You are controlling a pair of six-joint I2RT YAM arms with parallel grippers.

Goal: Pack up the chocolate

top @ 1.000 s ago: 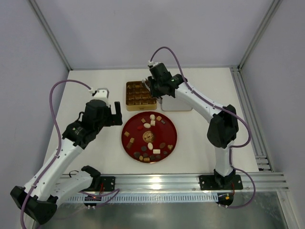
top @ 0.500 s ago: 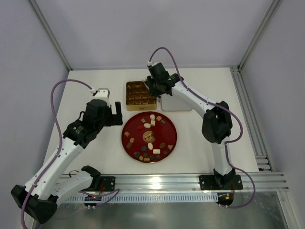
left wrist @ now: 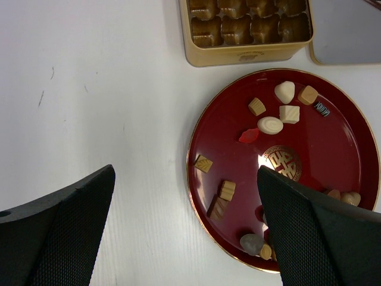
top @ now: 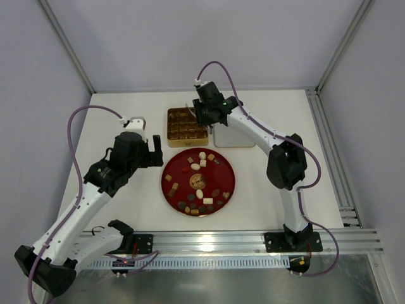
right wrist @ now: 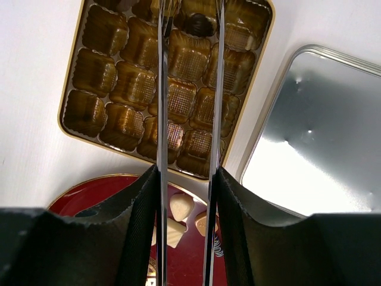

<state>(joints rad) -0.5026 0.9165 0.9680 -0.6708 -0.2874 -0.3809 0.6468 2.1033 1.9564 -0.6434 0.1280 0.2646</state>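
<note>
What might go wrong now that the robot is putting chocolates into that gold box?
1. Thin metal tweezers held by the right hand straddle the round dark chocolate in a cell of the gold square box; lifting away could drag or tip it out.
2. The flat silver lid lies close beside the box; a sideways swing might catch it.
3. The open left hand hovers near the left rim of the round red plate and could nudge it, scattering the loose candies.
</note>
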